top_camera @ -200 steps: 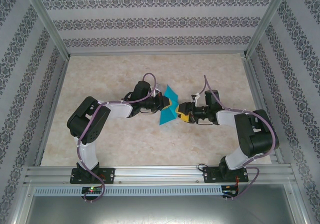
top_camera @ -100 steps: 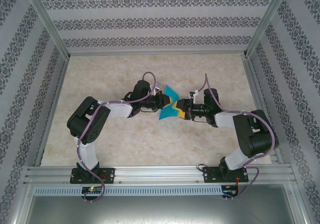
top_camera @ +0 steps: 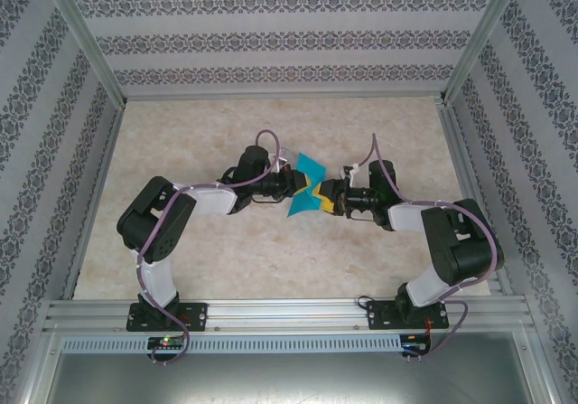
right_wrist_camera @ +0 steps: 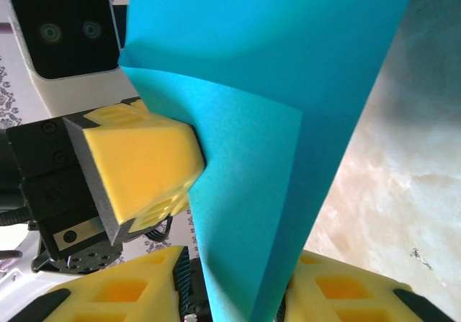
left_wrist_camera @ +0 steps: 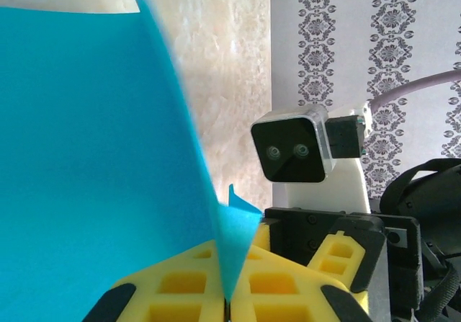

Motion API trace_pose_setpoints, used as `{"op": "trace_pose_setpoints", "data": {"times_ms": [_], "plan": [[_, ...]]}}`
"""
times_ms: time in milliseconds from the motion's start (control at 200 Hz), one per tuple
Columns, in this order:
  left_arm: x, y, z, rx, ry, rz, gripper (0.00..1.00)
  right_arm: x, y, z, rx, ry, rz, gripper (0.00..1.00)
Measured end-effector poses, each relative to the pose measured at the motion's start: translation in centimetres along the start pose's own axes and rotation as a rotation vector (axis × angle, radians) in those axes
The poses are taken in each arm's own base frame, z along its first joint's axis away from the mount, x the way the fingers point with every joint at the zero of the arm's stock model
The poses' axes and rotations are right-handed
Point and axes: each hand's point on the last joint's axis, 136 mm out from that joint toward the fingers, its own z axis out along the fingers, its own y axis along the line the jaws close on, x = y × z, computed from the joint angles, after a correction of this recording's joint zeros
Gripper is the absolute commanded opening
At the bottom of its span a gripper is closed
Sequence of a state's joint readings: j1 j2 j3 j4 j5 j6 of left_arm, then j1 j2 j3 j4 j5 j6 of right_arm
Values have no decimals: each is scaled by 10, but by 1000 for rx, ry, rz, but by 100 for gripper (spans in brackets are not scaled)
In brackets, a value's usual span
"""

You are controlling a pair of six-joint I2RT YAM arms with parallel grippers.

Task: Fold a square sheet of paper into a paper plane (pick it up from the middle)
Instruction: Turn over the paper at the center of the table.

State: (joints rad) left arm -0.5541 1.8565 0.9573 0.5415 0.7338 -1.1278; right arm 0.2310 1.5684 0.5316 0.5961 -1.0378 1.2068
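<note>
The square sheet of paper, turquoise-blue and partly folded, hangs above the table's middle between both arms. My left gripper is shut on its edge. In the left wrist view the yellow fingertips press together on the sheet. My right gripper faces it from the right. In the right wrist view the folded sheet runs down between my right gripper's spread jaws, touching the right finger; a gap shows at the left one. The left gripper's yellow finger presses the sheet's far side.
The beige marbled table lies below, walled by patterned panels on three sides. An aluminium rail runs along the near edge, where both arm bases are bolted. The right wrist's camera housing sits close in front of the left gripper.
My right gripper has moved left and slightly up, closing in on the sheet. The sheet has drawn in and shows smaller between the two grippers. The left gripper keeps its hold.
</note>
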Motion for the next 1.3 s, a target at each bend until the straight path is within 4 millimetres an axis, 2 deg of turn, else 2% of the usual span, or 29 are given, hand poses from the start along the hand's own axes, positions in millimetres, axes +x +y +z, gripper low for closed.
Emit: {"op": "trace_pose_setpoints", "data": {"times_ms": [325, 550, 764, 899, 1049, 1159, 1299], "plan": [[2, 4, -1, -5, 2, -4, 13, 0, 6, -4, -13, -7, -9, 28], [1, -4, -4, 8, -4, 8, 16, 0, 6, -4, -14, -7, -4, 22], [2, -5, -5, 9, -5, 10, 24, 3, -1, -4, 11, 1, 2, 10], [3, -7, -7, 1, -1, 23, 35, 8, -6, -8, 54, 9, -4, 5], [8, -9, -15, -33, 8, 45, 52, 6, -2, -16, 115, 2, -49, 0], [12, -11, -29, -98, 10, 67, 62, 0, 0, -25, 186, -14, -89, 0], [11, -31, -53, -154, -22, 149, 67, -6, -1, -35, 313, -21, -139, 0]]}}
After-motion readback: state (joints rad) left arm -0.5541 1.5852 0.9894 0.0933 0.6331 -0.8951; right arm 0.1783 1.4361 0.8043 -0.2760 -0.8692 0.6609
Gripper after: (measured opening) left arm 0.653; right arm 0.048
